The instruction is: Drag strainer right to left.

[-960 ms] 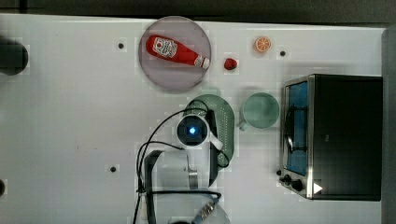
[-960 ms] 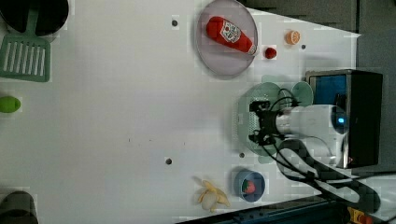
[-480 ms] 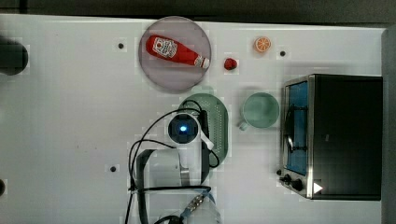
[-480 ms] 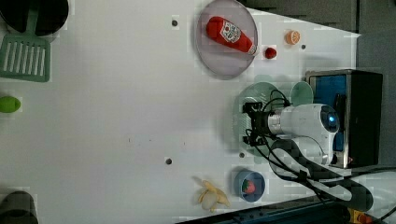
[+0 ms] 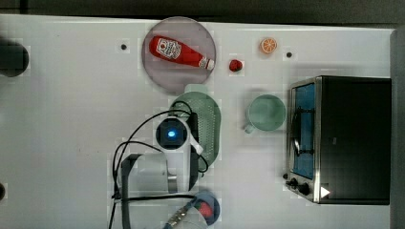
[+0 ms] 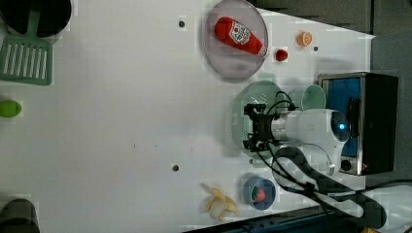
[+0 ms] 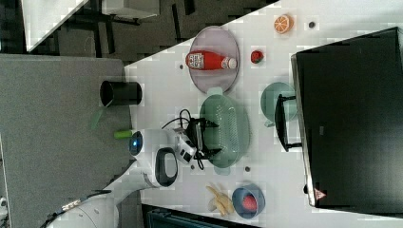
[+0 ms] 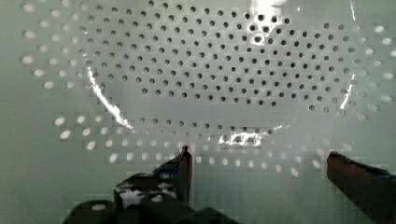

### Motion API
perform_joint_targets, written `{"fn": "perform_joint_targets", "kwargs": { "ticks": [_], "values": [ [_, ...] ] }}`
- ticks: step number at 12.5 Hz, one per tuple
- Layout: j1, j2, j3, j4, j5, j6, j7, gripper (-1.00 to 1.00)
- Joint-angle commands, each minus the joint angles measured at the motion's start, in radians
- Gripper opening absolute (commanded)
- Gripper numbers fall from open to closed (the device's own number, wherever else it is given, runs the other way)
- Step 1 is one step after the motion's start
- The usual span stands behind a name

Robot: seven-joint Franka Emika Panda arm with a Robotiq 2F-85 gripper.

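Observation:
The strainer is a pale mint-green perforated oval basket in the middle of the white table, just below the plate in the top view. It also shows as the strainer and the strainer. My gripper stands open over the strainer's side toward the top view's left, fingers pointing down into the basket. The wrist view looks into the dotted strainer, with my gripper open and nothing between its fingertips. The arm's wrist hides part of the strainer.
A round mint-green mug stands to the top view's right of the strainer, beside a toaster oven. A plate with a ketchup bottle lies close above. A strawberry, orange slice, blue bowl, banana, spatula and lime lie around.
The arm has moved toward the top view's left, and the strainer has slid the same way with it, away from the mug. The gripper has stayed open.

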Motion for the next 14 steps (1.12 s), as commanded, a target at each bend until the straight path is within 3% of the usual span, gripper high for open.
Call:
{"fn": "perform_joint_targets", "kwargs": {
  "ticks": [1,9,14],
  "values": [
    [0.087,-0.003,0.016,0.026,0.045,-0.034,0.039,1.00],
    [0.244,0.055,0.016,0.144,0.226,-0.080,0.089,1.00],
    [0.334,0.122,0.016,0.254,0.238,-0.085,0.234,1.00]
  ]
}}
